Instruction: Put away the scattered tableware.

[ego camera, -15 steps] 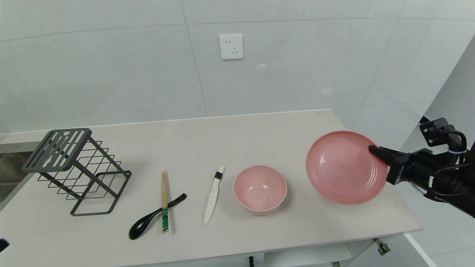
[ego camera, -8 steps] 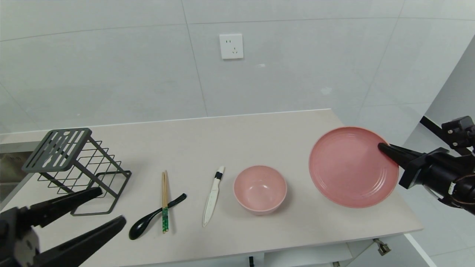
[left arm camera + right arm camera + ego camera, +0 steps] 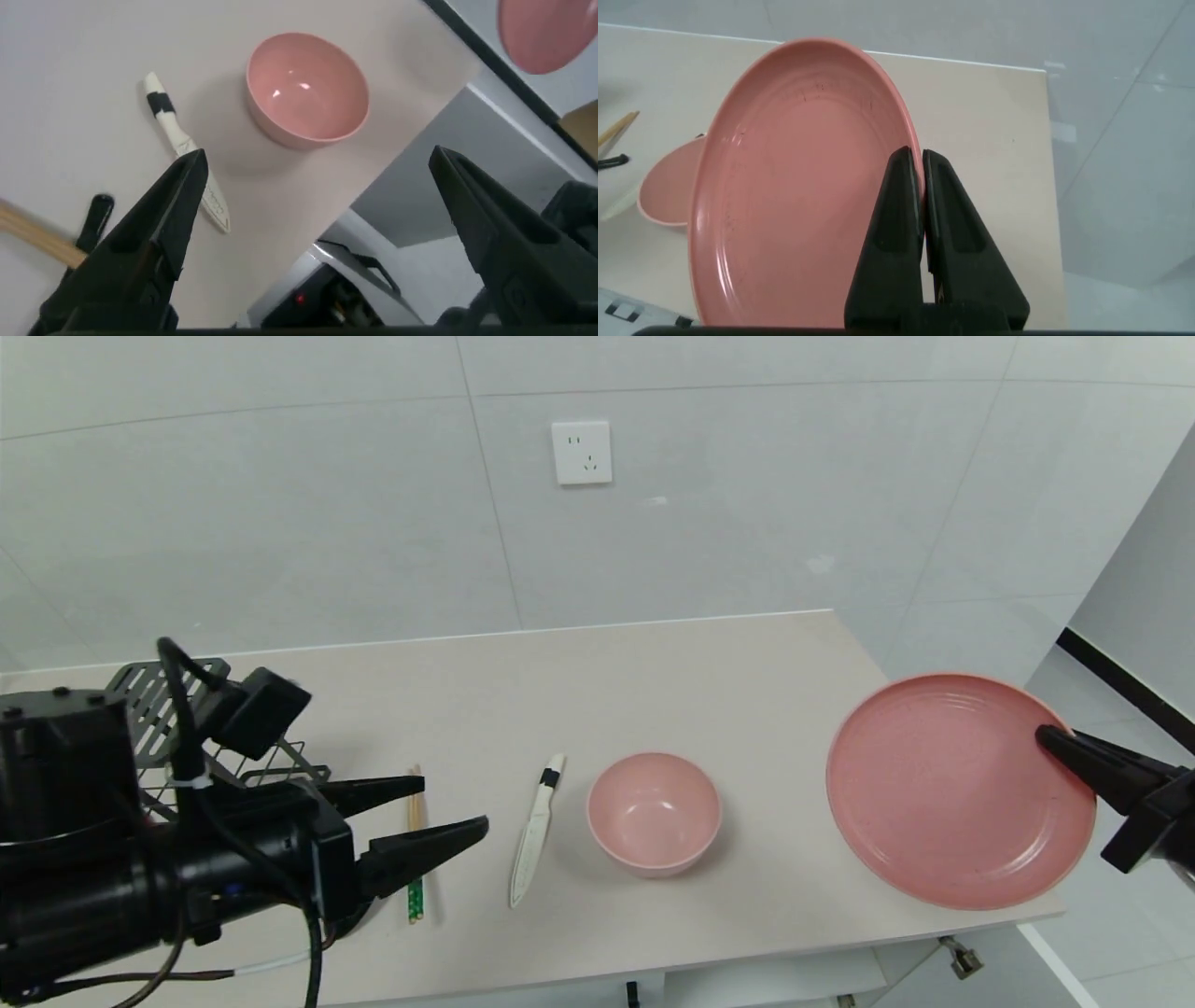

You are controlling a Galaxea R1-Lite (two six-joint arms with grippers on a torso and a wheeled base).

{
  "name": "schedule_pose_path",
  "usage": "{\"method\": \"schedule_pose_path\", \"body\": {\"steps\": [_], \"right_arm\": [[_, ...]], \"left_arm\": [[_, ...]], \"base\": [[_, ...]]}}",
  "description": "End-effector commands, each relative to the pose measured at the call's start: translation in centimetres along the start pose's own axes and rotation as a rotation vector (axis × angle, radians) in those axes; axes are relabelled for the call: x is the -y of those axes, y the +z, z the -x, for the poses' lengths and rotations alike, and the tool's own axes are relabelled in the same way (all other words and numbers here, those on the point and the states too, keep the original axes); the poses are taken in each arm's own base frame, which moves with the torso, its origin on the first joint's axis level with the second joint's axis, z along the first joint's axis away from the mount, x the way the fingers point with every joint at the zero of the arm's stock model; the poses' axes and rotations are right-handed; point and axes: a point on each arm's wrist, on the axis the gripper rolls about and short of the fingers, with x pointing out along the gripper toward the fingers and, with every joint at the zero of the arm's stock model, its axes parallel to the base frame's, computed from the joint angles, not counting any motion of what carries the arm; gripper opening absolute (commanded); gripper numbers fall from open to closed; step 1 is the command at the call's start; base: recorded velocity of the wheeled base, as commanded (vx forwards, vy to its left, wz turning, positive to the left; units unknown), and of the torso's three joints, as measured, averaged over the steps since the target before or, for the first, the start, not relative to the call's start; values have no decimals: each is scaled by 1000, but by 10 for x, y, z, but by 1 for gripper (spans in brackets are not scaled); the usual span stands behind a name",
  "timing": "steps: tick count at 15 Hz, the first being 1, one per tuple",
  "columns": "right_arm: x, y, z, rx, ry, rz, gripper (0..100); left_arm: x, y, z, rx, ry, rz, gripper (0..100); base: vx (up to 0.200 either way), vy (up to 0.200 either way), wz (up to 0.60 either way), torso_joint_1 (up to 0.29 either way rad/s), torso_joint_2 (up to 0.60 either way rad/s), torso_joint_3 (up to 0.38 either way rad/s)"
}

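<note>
Head view: right end effector point(image 3: 1050, 739) clenched on rim of pink plate point(image 3: 943, 793), left end effector point(image 3: 455, 805) spread wide.

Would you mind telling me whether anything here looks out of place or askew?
The pink plate is held tilted, pinched at its rim by the right tool, and reaches past the right edge of the table. The knife lies loose beside the pink bowl. Nothing looks spilled or broken.
</note>
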Motion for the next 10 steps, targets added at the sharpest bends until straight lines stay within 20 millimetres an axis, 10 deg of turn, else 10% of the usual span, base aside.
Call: {"method": "schedule_pose_path", "body": {"steps": [1,10], "right_arm": [[-6,3,23,36,-5,12,0],[-6,10,24,73,-5,21,0]], "left_arm": [[-16,-9,-39,-62,-16,8,100],[-3,-16,-122,-134,39,-3,100]], "base": [[0,0,0,0,0,0],[0,0,0,0,0,0]]}}
